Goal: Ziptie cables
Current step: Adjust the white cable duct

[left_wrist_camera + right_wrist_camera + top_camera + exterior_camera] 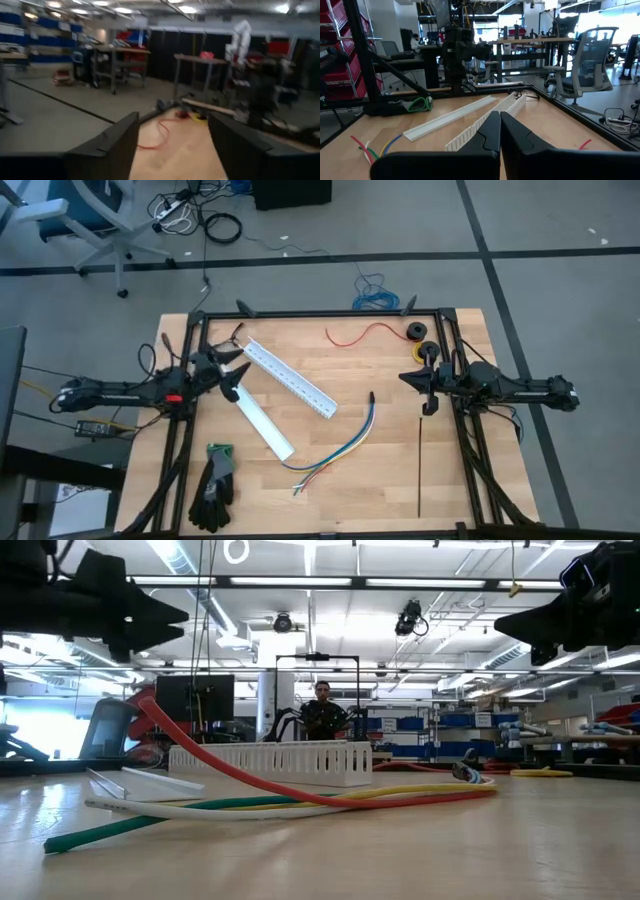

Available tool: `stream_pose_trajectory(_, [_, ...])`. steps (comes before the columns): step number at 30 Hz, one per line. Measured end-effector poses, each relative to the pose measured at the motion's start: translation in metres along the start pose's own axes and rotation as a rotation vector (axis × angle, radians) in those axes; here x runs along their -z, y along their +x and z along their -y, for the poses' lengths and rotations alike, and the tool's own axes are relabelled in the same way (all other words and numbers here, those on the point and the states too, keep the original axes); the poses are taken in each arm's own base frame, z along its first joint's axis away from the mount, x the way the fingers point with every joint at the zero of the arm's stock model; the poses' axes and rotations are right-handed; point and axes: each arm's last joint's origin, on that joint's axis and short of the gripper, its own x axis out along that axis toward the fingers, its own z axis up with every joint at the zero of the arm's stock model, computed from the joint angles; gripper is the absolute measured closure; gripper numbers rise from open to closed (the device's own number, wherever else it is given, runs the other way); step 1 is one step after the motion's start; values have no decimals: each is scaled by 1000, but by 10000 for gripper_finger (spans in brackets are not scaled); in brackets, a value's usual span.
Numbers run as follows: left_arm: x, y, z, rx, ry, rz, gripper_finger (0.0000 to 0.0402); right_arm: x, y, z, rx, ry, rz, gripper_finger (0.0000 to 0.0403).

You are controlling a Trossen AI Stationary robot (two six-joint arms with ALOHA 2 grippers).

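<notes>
Just right of the white channel [291,381], I see the cables [338,450] lying loose on the table. Left gripper [234,371] hovers at the channel's left end, jaws apart, empty. Right gripper [412,378] well right, jaws closed, empty.

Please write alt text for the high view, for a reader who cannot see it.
Loose cables lie mid-table, below a white slotted channel and its flat cover. The left gripper is open at the left edge, the right gripper shut opposite.

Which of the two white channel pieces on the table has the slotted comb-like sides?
The slotted channel, the piece farther from the left gripper. The plain flat cover strip lies nearer the gloves and has smooth sides.
</notes>
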Motion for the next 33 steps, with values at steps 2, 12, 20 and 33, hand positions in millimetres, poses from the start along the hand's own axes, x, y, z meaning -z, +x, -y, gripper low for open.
stream_pose_trajectory(2, [-5, 7, 5, 26, -4, -30, 190, 0, 0, 0, 0, 0, 0, 401])
stream_pose_trajectory(12, [-28, 76, 50, 185, 40, -287, 214, 0, 0, 0, 0, 0, 0, 401])
stream_pose_trajectory(20, [-26, 143, 112, 226, 32, -540, 214, 0, 0, 0, 0, 0, 0, 401])
stream_pose_trajectory(33, [26, 226, 195, 220, 37, -680, 214, 0, 0, 0, 0, 1, 2, 401])
